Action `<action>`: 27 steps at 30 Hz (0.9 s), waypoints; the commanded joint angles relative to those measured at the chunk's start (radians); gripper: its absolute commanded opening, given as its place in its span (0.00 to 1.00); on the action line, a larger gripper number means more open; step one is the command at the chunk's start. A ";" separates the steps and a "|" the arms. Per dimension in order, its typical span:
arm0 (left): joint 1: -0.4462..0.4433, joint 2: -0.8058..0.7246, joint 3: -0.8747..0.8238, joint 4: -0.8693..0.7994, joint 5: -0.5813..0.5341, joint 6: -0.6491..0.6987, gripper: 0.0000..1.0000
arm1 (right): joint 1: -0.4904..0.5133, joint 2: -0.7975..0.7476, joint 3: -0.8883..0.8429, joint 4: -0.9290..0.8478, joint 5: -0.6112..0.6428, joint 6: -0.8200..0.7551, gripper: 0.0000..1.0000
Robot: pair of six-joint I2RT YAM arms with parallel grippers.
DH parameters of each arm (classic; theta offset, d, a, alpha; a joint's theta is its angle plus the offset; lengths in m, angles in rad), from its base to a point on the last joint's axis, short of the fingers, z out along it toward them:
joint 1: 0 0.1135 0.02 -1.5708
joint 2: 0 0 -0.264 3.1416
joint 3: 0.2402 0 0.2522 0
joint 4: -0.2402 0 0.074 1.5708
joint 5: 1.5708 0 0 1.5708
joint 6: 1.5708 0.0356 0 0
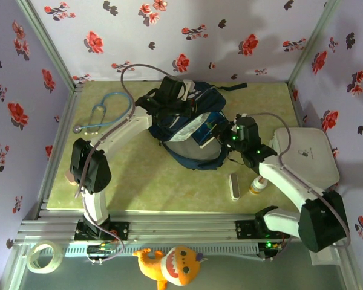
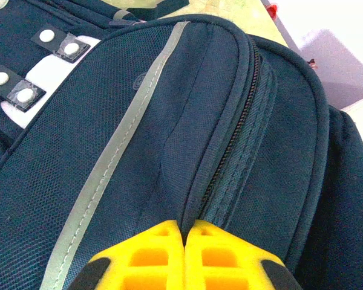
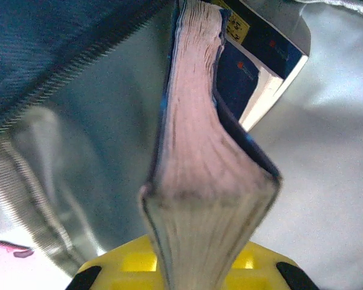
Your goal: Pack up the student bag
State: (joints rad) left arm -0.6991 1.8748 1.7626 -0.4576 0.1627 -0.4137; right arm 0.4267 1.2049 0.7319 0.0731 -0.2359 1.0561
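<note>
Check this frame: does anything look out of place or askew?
Mostly orderly. The orange plush toy and tape roll lie off the table, past its near edge, away from the student bag; nothing looks spilled or damaged.

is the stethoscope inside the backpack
No, the stethoscope lies on the table to the left of the student bag, apart from it.

- Pale lavender walls [image 1: 230, 15] printed with red and dark flowers enclose the space on three sides.
- Slim grey metal posts [image 1: 48, 45] stand at the two back corners.
- A yellow-green, marbled tabletop [image 1: 145, 181] forms the floor.
- Silver aluminium rails [image 1: 181, 226] run along its near edge.
- Light is even, with soft shadows.
</note>
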 commanded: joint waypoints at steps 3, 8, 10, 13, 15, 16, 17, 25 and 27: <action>0.007 -0.025 0.069 0.079 0.038 -0.034 0.00 | 0.010 0.101 0.050 0.099 0.109 0.047 0.00; 0.009 -0.036 0.052 0.075 0.038 -0.036 0.00 | 0.019 0.210 0.125 -0.060 0.238 0.087 0.00; 0.009 -0.044 0.040 0.076 0.038 -0.037 0.00 | 0.019 0.260 0.134 -0.031 0.232 0.103 0.00; 0.012 -0.061 0.018 0.082 0.038 -0.041 0.00 | 0.020 0.341 0.152 -0.006 0.216 0.160 0.00; 0.014 -0.073 0.003 0.088 0.038 -0.045 0.00 | 0.020 0.398 0.161 0.078 0.192 0.183 0.00; 0.016 -0.078 -0.001 0.090 0.038 -0.048 0.00 | 0.020 0.423 0.174 0.110 0.173 0.185 0.00; 0.018 -0.081 -0.006 0.088 0.038 -0.049 0.00 | 0.020 0.459 0.197 0.137 0.150 0.182 0.00; 0.038 -0.097 0.013 0.063 0.057 -0.062 0.00 | 0.029 0.627 0.350 0.237 0.100 0.232 0.01; 0.037 -0.096 0.022 0.056 0.056 -0.063 0.00 | 0.038 0.650 0.374 0.248 0.121 0.250 0.02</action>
State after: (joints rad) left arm -0.6708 1.8553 1.7378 -0.4561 0.1951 -0.4473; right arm 0.4480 1.8229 1.0561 0.2741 -0.1276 1.2644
